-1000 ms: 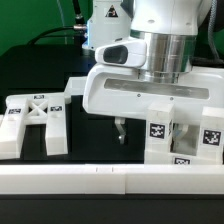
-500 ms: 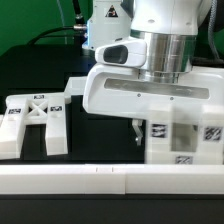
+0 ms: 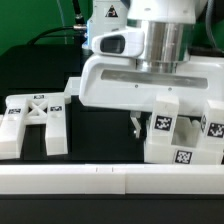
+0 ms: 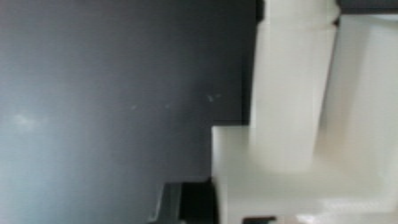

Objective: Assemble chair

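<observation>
**Gripper closed on the tagged block, X-braced frame well apart**

The gripper hangs low over the black table, and its wide white body fills the middle of the exterior view. Its jaws are drawn together. One thin pale grey finger shows under the body, with its tip just beside the near edge of the tagged block. The gripper pinches part of that block.

The tagged block is a chunky white plastic piece on the exterior view's right, partly covering the gripper body. It carries black-and-white square tags on at least three faces, and those faces sit tilted rather than square to the table. In the wrist view, white plastic of the same kind fills one side. There a tall plain white post rises from a broader stepped base, blurred by closeness, with the dark table behind it.

The X-braced frame lies at the exterior view's left, well apart from the gripper. It is white, with two legs pointing toward the camera, a cross brace between them and small tags on its upper faces. A white rail runs along the front of the table.
</observation>
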